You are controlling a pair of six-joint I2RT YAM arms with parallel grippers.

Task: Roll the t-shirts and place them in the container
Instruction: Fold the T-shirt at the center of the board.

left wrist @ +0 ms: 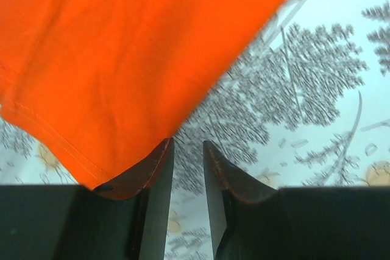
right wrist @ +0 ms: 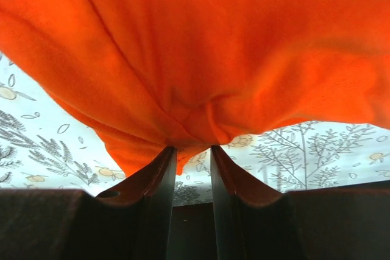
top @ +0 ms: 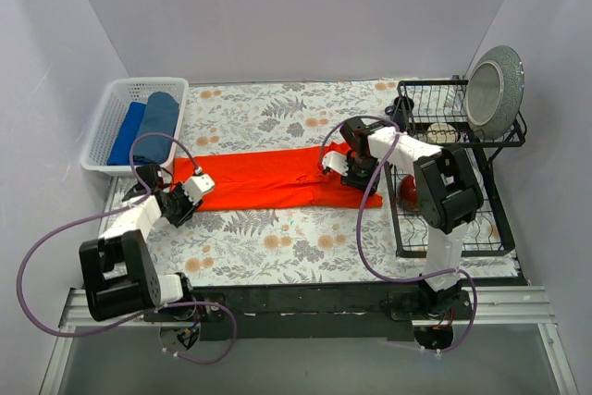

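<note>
1. Stretching between both tools over the floral cloth, the orange-red t-shirt has the left gripper at one end and the right gripper at the other.
2. Left wrist: jaws slightly parted, nothing between them; the shirt's hemmed corner sits against one fingertip.
3. Right wrist: jaws slightly parted at gathered fabric, which billows above the fingers.
</note>
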